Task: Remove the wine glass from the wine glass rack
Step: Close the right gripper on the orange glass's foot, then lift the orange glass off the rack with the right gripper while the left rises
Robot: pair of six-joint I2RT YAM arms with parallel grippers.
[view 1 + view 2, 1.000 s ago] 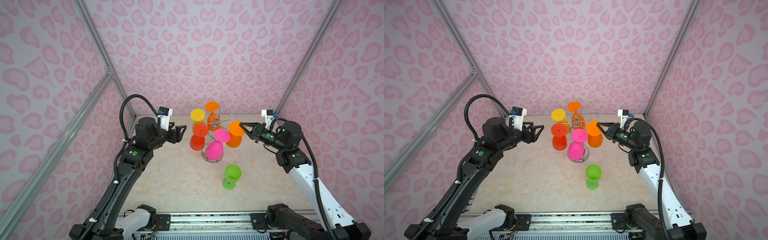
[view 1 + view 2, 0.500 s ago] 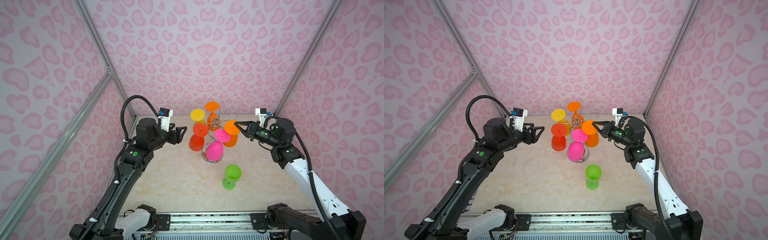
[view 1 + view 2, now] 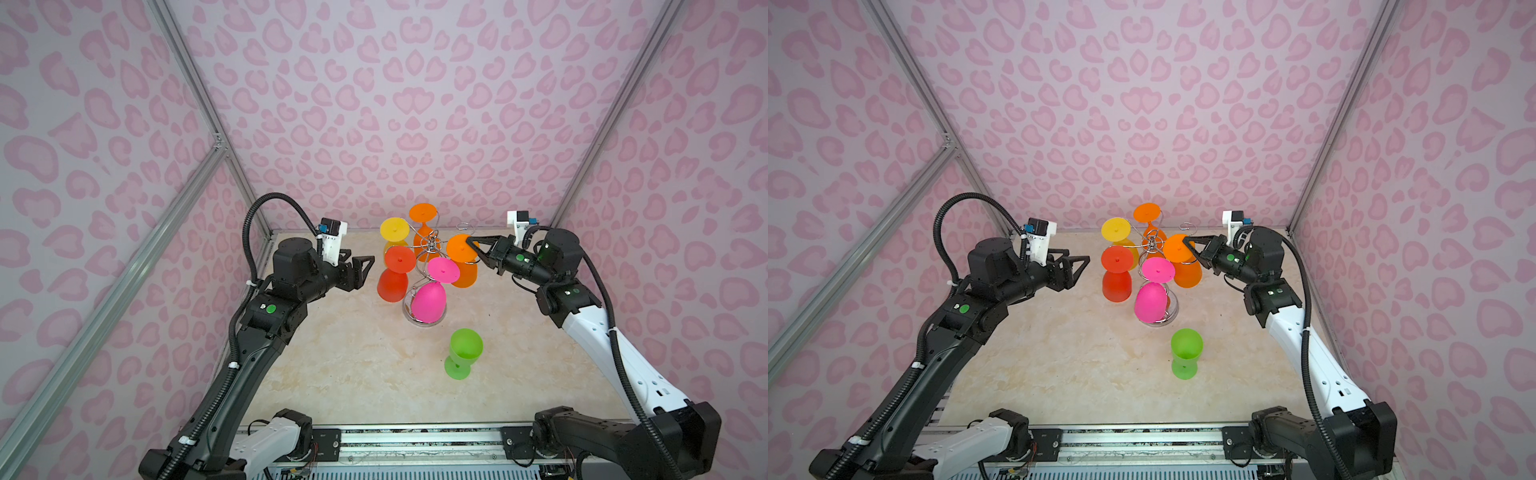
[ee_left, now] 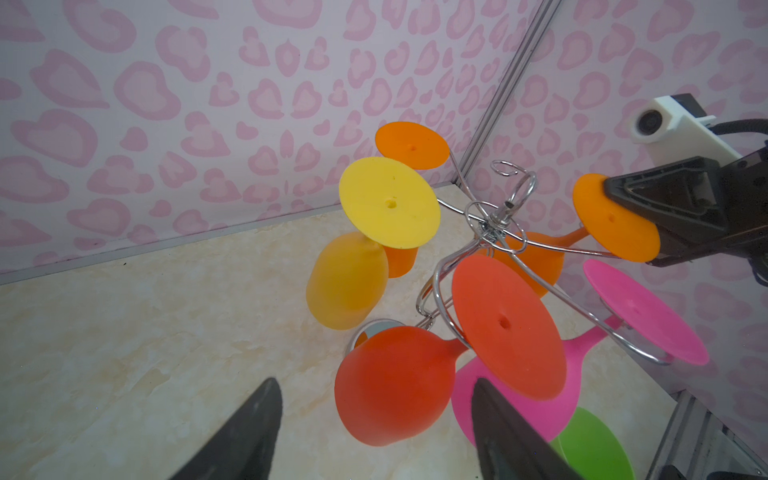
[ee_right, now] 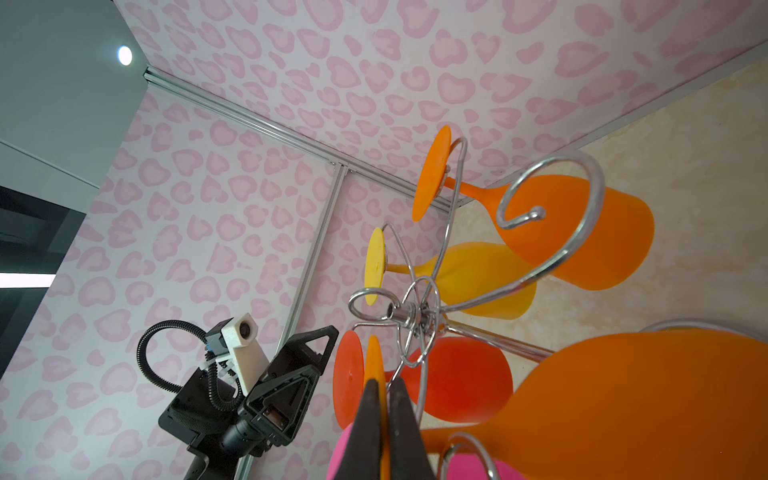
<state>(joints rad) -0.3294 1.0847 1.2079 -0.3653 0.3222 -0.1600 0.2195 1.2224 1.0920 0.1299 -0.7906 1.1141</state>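
Pink heart-patterned walls (image 3: 415, 104) close in a beige marbled desk (image 3: 340, 365) on 3 sides. 2 black arms reach in from the near edge, 1 on the left and 1 on the right.

The wine glass rack (image 3: 430, 246) is chrome wire on a round mirrored base. It stands at the far middle of the desk. 5 plastic glasses hang at its curled arms, bowls down and feet up.
- A red glass (image 3: 392, 284) hangs on the left side.
- A yellow glass (image 3: 395, 228) hangs behind the red one, farther back.
- The far orange glass (image 3: 423, 212) hangs at the back.
- A pink glass (image 3: 428, 301) hangs on the near side, over the base.
- The orange wine glass (image 3: 463, 274) sits on the right side of the rack. It is tilted, with its foot close to the hub and its stem beside a wire arm. I cannot tell whether that arm carries it.

A green glass (image 3: 465, 347) stands on its foot on the desk, nearer than the rack and apart from it.

The right end effector (image 3: 473, 246) is clamped on the rim of the orange wine glass's foot. In the right wrist view its fingers (image 5: 365, 415) press both faces of the thin disc. The left end effector (image 3: 365, 272) hovers just left of the red glass with its jaws apart, holding nothing and touching nothing.
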